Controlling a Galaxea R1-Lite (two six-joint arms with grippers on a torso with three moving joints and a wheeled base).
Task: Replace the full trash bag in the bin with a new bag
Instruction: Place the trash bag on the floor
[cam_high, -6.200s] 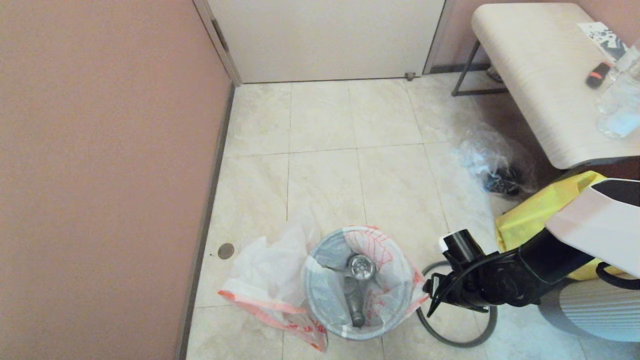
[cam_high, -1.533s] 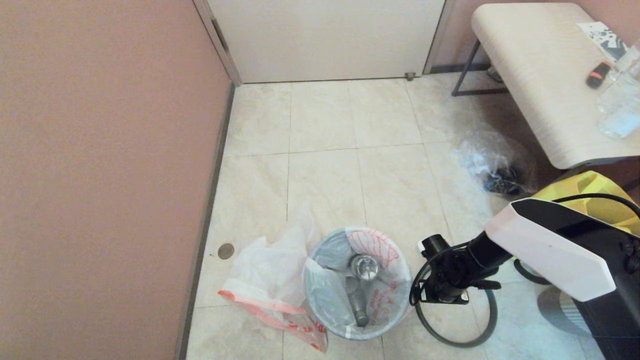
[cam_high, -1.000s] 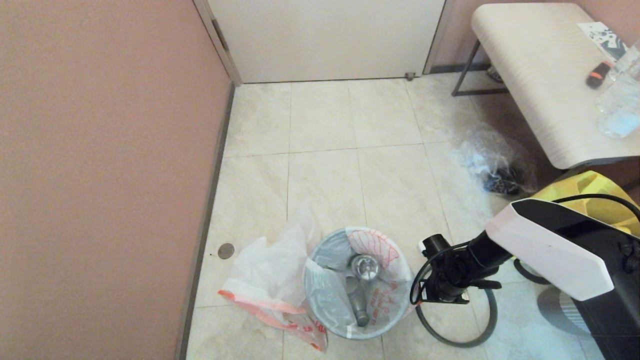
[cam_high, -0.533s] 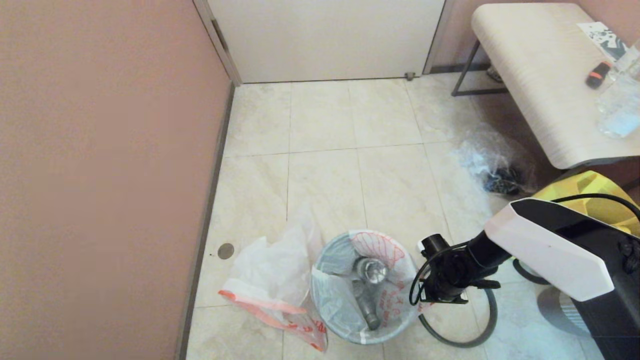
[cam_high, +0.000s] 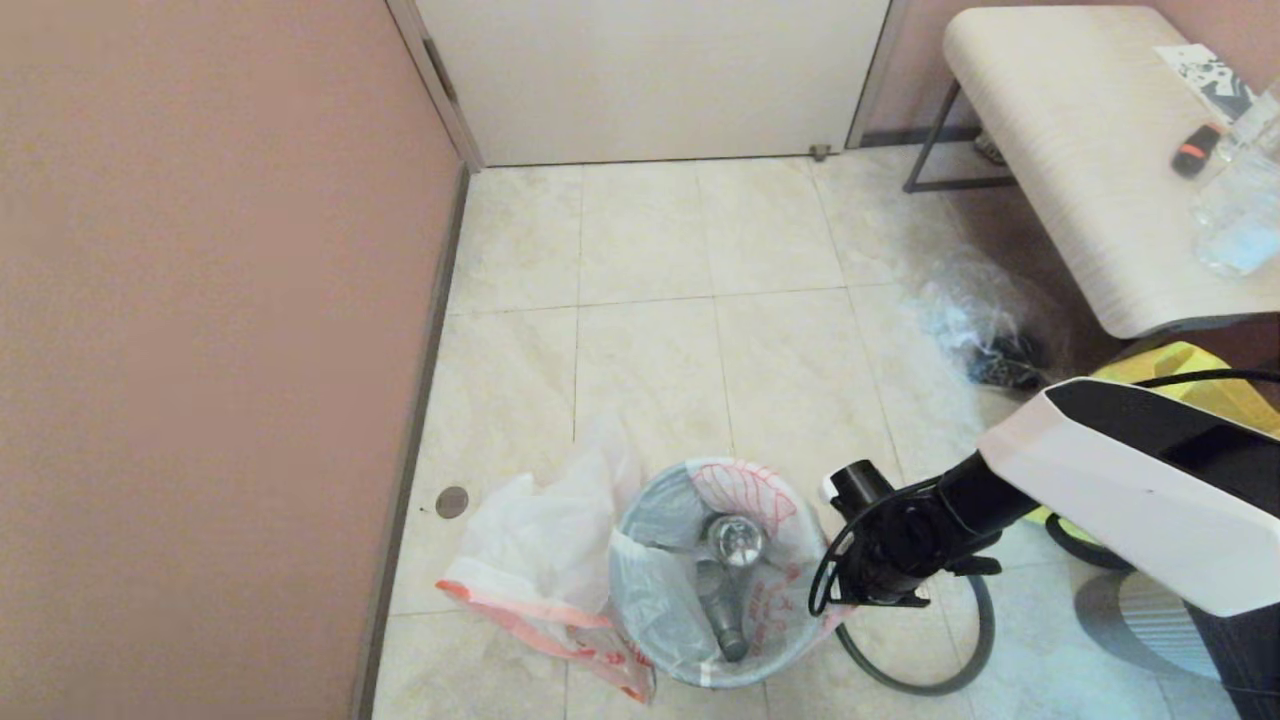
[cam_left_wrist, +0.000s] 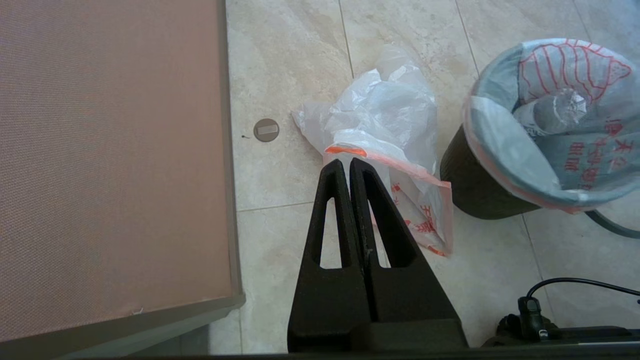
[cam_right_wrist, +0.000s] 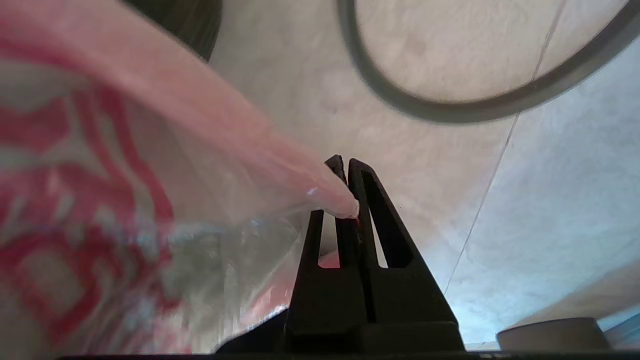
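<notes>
The right gripper (cam_right_wrist: 345, 167) is pinched tight on the full trash bag's (cam_high: 770, 600) pink edge at the right side of the bin (cam_left_wrist: 475, 187), presumably to peel it free. The left gripper (cam_left_wrist: 348, 167) hangs closed and empty above the spare bag (cam_left_wrist: 385, 125).

Dark round bin (cam_high: 905, 345) upright on floor, lined with red-printed bag (cam_high: 745, 490) holding bottle (cam_high: 728, 590).
</notes>
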